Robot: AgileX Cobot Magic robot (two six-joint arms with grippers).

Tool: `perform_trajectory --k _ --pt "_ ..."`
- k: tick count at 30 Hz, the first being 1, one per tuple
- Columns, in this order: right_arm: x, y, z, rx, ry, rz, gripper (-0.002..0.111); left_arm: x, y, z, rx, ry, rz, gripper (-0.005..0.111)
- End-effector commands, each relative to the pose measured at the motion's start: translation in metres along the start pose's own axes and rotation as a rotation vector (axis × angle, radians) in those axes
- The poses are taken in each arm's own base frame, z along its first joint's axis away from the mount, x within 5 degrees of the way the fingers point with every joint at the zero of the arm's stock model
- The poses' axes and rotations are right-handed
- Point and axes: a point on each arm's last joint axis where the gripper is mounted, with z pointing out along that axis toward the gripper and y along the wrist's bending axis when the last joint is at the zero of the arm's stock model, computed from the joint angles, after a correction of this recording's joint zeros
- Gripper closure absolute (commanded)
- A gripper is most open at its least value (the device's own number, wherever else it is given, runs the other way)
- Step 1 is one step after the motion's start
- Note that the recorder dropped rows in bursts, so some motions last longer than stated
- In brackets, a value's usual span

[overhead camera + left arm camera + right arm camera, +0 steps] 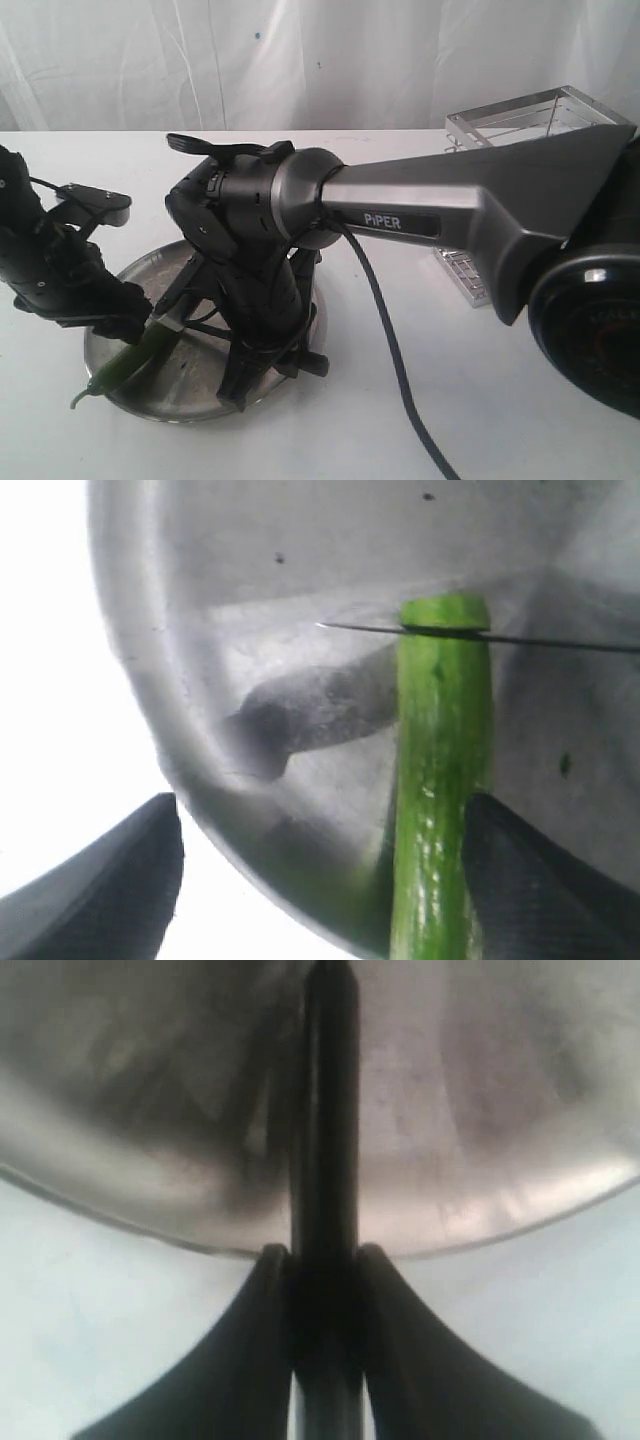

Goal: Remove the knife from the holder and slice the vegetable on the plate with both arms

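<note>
Left wrist view alone shows the knife (480,636) biting the cucumber (440,780) on the plate (200,600); left tool (322,815) spread wide, gripping nothing; right tool (322,1255) squeezes the knife's black handle

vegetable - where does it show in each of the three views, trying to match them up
Exterior view: the vegetable lies at the left edge of the plate, stem over the rim.
Left wrist view: the vegetable sits inside the open left gripper, with the knife across its end.
Right wrist view: not in it.
Shared landmark: the plate, in all three.
</note>
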Motion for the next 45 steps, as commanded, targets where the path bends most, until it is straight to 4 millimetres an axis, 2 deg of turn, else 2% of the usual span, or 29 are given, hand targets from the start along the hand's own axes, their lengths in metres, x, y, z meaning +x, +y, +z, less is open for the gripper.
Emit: perform_trajectory --k 1,9,20,26,34,45 --pt "0.001 0.001 -0.004 -0.007 -0.004 -0.010 0.108 0.000 0.006 -0.007 0.020 -0.021 -0.082 0.029" --pt "0.001 0.001 -0.004 -0.007 -0.004 -0.010 0.108 -0.005 0.006 -0.008 0.028 -0.070 -0.099 0.029" --pt "0.000 0.003 -0.003 -0.028 -0.004 -0.019 0.108 -0.009 0.008 0.014 0.025 -0.072 -0.133 0.029" --pt "0.000 0.003 -0.002 -0.028 -0.003 -0.027 0.108 -0.011 0.009 0.015 0.018 -0.097 -0.134 0.029" --pt "-0.001 0.003 -0.001 -0.026 -0.012 -0.030 0.108 -0.014 0.028 0.012 0.006 -0.123 -0.227 0.029" --pt "-0.002 0.002 -0.001 -0.024 -0.022 -0.031 0.108 -0.014 0.028 0.027 0.023 -0.110 -0.258 0.029"
